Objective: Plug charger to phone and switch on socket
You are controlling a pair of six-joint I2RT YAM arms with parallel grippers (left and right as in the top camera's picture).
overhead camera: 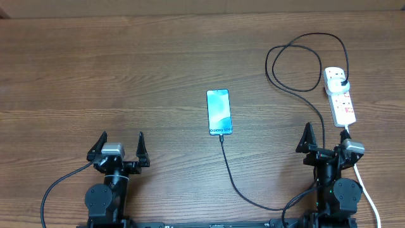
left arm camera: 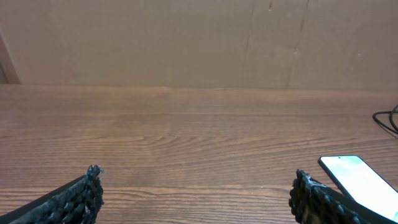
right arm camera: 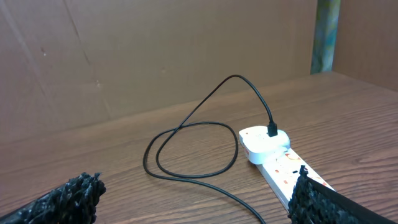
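The phone (overhead camera: 218, 111) lies flat mid-table, light blue screen up, dark text at its near edge. The black charger cable (overhead camera: 235, 180) has its tip at the phone's near edge, runs toward the front, then loops at the back right (overhead camera: 297, 63) to a plug in the white adapter (overhead camera: 338, 78) on the socket strip (overhead camera: 340, 98). My left gripper (overhead camera: 120, 147) is open and empty, front left; the phone's corner (left arm camera: 360, 180) shows in its view. My right gripper (overhead camera: 326, 142) is open and empty, just in front of the strip (right arm camera: 283, 171), with the cable loop (right arm camera: 193, 149) ahead.
The strip's thick white cord (overhead camera: 367, 196) runs past the right arm toward the front edge. A brown cardboard wall (left arm camera: 199, 40) stands behind the wooden table (overhead camera: 126, 76).
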